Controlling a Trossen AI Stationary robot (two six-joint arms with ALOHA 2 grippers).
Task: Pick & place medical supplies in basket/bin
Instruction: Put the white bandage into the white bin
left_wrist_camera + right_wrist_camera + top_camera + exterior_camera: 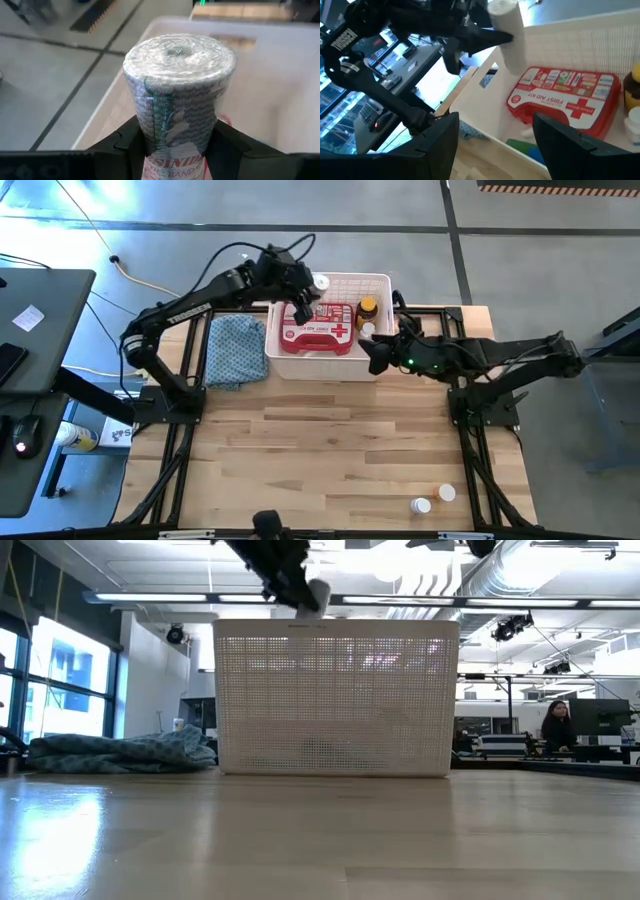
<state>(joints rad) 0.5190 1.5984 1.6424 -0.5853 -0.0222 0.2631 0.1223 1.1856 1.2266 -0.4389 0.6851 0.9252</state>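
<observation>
My left gripper hovers over the far left part of the white basket, shut on a white wrapped bandage roll, which also shows above the rim in the low view. Inside the basket lie the red first-aid case, an amber yellow-capped bottle, a small white bottle, and a green tube beside a blue one. My right gripper stands open at the basket's near right corner, with nothing between its fingers. My left gripper pinches the bandage roll's round side, low on the roll, between its two fingers. The fingers slant down from the table's left and lie across the roll. The roll stands nearly upright, its top end free, lifted clear above the basket.
A blue patterned cloth lies left of the basket, against its wall. Two small white pill bottles stand near the table's front right edge. Bare wood fills the near half. A person sits far back in the room.
</observation>
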